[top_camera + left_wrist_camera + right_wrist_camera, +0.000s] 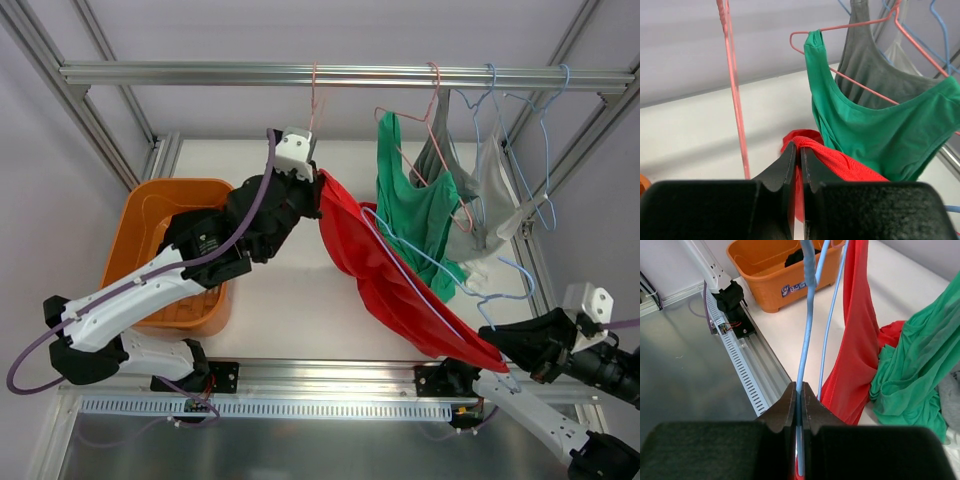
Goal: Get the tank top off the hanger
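Jaws of the left gripper (800,155) pinch together on the far, upper edge of the red tank top (385,275), below the rail (300,73). The garment stretches right and toward the near edge, draped on the blue hanger (806,330), whose wire the right gripper (800,390) clamps. A green top (415,215) hangs just to its right.

White table (290,300) bears an orange bin (135,235); red tank top (385,270) is held clear of it.
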You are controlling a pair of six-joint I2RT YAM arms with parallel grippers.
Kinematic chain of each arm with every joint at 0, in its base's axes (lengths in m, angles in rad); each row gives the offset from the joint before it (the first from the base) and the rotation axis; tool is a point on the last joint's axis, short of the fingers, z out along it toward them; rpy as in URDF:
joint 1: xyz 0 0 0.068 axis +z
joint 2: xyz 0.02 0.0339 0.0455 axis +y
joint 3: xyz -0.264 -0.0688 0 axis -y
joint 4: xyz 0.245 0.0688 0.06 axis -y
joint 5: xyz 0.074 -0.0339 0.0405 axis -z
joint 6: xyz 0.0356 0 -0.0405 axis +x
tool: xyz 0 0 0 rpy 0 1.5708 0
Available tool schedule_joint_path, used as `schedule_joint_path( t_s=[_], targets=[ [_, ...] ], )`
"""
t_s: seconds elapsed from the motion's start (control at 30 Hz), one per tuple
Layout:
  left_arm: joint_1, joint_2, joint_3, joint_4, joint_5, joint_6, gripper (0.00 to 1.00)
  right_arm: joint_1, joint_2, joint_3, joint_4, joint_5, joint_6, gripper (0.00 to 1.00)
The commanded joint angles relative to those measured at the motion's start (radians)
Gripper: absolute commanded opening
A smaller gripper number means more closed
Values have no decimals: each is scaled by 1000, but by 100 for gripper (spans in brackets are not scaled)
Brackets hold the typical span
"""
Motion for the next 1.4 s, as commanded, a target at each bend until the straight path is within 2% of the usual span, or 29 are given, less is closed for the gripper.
schedule_joint_path(
  t_s=[0.0, 0.1, 0.13, 0.27, 0.3, 0.33, 0.37, 0.4, 0.43, 0.47, 0.5, 0.57, 0.6, 0.63, 0.7, 0.77, 0.83, 0.87, 0.9, 0.97, 1.0, 1.03, 1.07, 1.1, 1.17, 1.2, 1.27, 1.3, 1.37],
  targets=[
    [-1, -79, -14, 46, -59, -58, 0, 4, -30, 29, 0, -25, -45, 0],
    [-1, -117, -34, 43, 89, -63, 0, 5, -48, -3, 61, 4, -25, 0],
    [-1, -129, -46, 41, 196, -69, 0, 5, -59, -21, 143, 27, -10, 0],
    [-1, -205, -153, 57, 449, -124, 0, 5, -154, -211, 491, 98, 68, 0],
    [-1, -237, -208, 64, 509, -127, 0, 2, -172, -321, 688, 97, 88, 1],
    [-1, -252, -236, 70, 572, -129, 0, 2, -194, -378, 796, 89, 131, 0],
    [-3, -266, -264, 86, 715, -129, 0, 4, -194, -432, 896, 54, 147, 0],
    [-3, -287, -314, 93, 797, -120, 0, 4, -189, -528, 1101, 38, 167, 0],
    [-3, -291, -338, 95, 882, -111, 0, 4, -154, -570, 1203, 20, 211, 0],
    [-3, -295, -356, 99, 1030, -104, 0, 4, -130, -603, 1303, -11, 228, 0],
    [-6, -297, -402, 103, 1077, -97, 0, 2, -102, -632, 1483, -17, 248, 0],
    [-18, -298, -446, 109, 1122, -109, 0, 4, -18, -701, 1653, -32, 315, 0],
    [-22, -300, -494, 110, 1128, -112, 0, 4, 7, -719, 1818, -28, 332, 0],
    [-27, -301, -517, 113, 1119, -120, 0, 4, 25, -766, 1907, -19, 346, 0],
    [-29, -312, -578, 116, 1015, -149, 0, 4, 58, -813, 2102, 33, 348, 0],
    [-29, -323, -632, 118, 941, -175, 0, 7, 58, -866, 2163, 111, 292, 0],
    [-29, -340, -666, 116, 851, -187, 0, 7, 42, -887, 2145, 147, 264, 0],
    [-29, -350, -693, 116, 814, -204, 0, 5, 36, -861, 2082, 181, 224, 0],
    [-29, -358, -706, 116, 780, -213, 0, 7, 18, -838, 1895, 187, 184, 0],
    [-29, -378, -739, 112, 708, -235, 0, 7, -2, -790, 1765, 173, 152, 0],
    [-29, -389, -749, 109, 683, -242, 0, 7, -19, -747, 1521, 176, 127, 0],
    [-29, -396, -758, 104, 668, -247, 1, 7, -17, -691, 1367, 185, 128, 0],
    [-29, -416, -773, 100, 668, -250, 6, 5, -8, -620, 1215, 230, 133, 1],
    [-29, -424, -779, 95, 665, -252, 13, 5, 24, -477, 905, 236, 130, 0],
    [-29, -441, -787, 83, 648, -244, 20, 5, 42, -392, 643, 273, 168, 1],
    [-29, -443, -787, 80, 651, -241, 33, 7, 47, -364, 596, 282, 185, 0],
    [-27, -444, -780, 69, 659, -235, 37, 7, 70, -348, 479, 311, 207, 0],
    [-29, -446, -776, 63, 659, -232, 46, 5, 85, -327, 448, 325, 208, 0],
    [-29, -449, -764, 52, 694, -232, 51, 5, 133, -308, 382, 382, 207, 0]
  ],
)
